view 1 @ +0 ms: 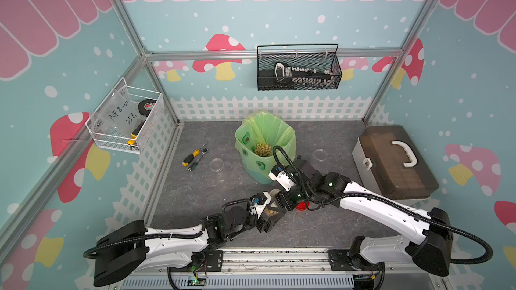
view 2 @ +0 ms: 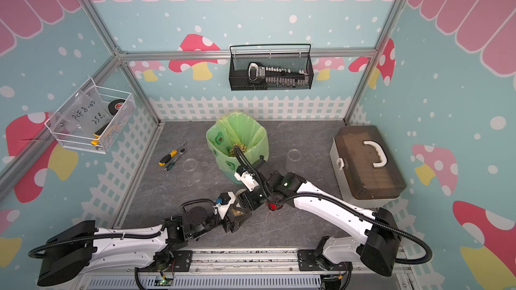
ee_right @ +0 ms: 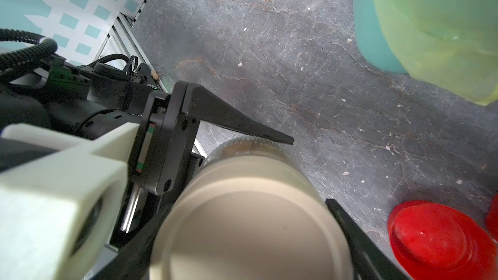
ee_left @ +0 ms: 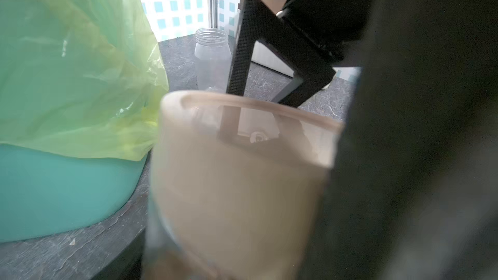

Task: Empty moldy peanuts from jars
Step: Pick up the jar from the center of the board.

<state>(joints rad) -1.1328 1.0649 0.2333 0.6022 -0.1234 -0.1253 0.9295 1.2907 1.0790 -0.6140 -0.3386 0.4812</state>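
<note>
The left gripper [view 1: 271, 217] has its jaws set on either side of a squat clear jar [ee_right: 242, 144]. One black finger [ee_right: 231, 121] lies along the jar's wall and the opposite one is hidden behind the jar. Whether they actually press on it cannot be told. The jar stands roughly upright between them, long axis vertical and lid end up. Tan peanuts [view 1: 269, 212] show through its wall in a top view. Whether its base rests on the table is hidden.

The right gripper [view 1: 280, 197] reaches down from above onto the jar's flat beige lid [ee_right: 250, 238], its jaws pinching the lid's rim from two sides. In the left wrist view, one of its fingers [ee_left: 240, 57] slants down to the rim's far edge. The lid's flat face points straight at the right wrist camera.

Just beside the right gripper's jaws, under its own arm, red lids [ee_right: 436, 238] lie on the grey table [ee_right: 296, 63]. Just beyond both sets of jaws, away from the arm bases, stands a teal bin [ee_left: 67, 189] lined with a green bag [ee_left: 67, 63]. A heap of peanuts [view 1: 262, 149] lies in its bottom.

Farther out, two empty jars stand upright with open mouths up. One empty jar [view 1: 216, 164] is on the left gripper's side of the bin and the other empty jar [view 1: 320, 155] is on the right gripper's side. Well past the first lie a screwdriver and a ratchet wrench. Well past the second sits a closed toolbox [view 1: 391, 163].
</note>
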